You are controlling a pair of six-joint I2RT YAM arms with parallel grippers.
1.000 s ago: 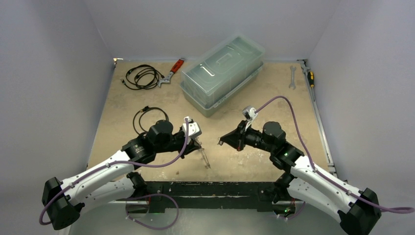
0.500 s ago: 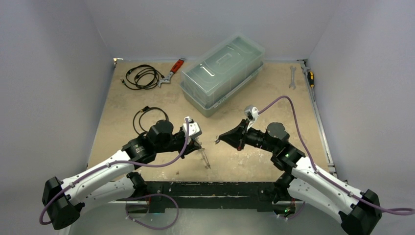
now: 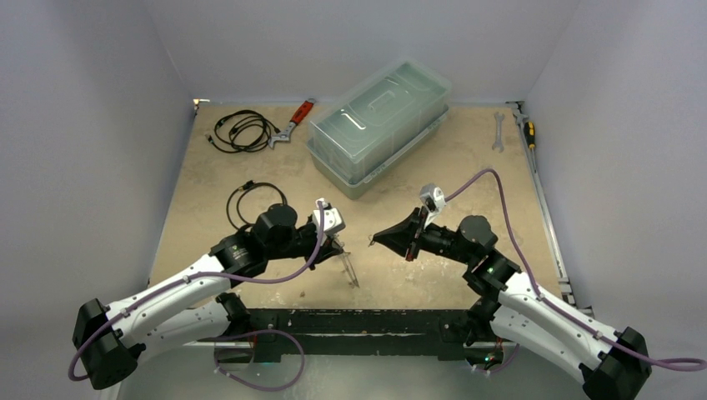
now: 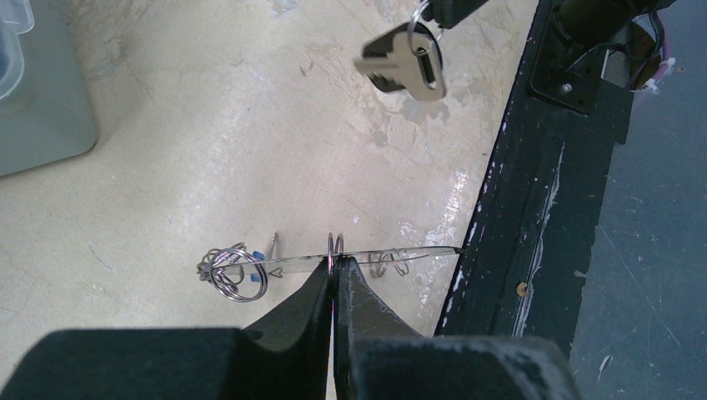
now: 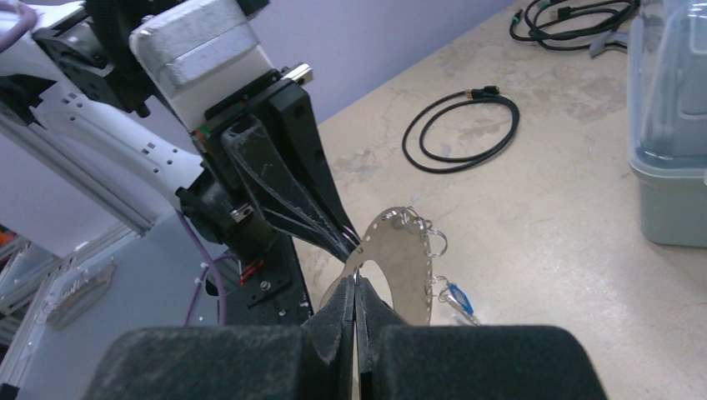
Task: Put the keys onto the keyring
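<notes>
My left gripper (image 3: 338, 242) is shut on the rim of the keyring (image 3: 349, 267), a thin flat silver hoop with small split rings along it. The hoop shows edge-on in the left wrist view (image 4: 392, 254) and broadside in the right wrist view (image 5: 406, 250). A key with a blue tag (image 5: 458, 297) hangs from its rim. My right gripper (image 3: 373, 241) is shut on the small ring of a key with a dark tag (image 4: 402, 68). It holds that key in the air right beside the hoop. In the right wrist view my fingertips (image 5: 343, 293) hide that key.
A clear lidded plastic box (image 3: 379, 125) stands at the back centre. A coiled black cable (image 3: 242, 131) and a red-handled wrench (image 3: 293, 122) lie at the back left, and another cable loop (image 3: 254, 200) is behind my left arm. A wrench (image 3: 498, 131) and a screwdriver (image 3: 528, 129) lie at the back right.
My right arm's wrist and elbow have shifted right a little, while its tip with the key has risen slightly but stays close to the hoop. The left arm and the keyring have not moved.
</notes>
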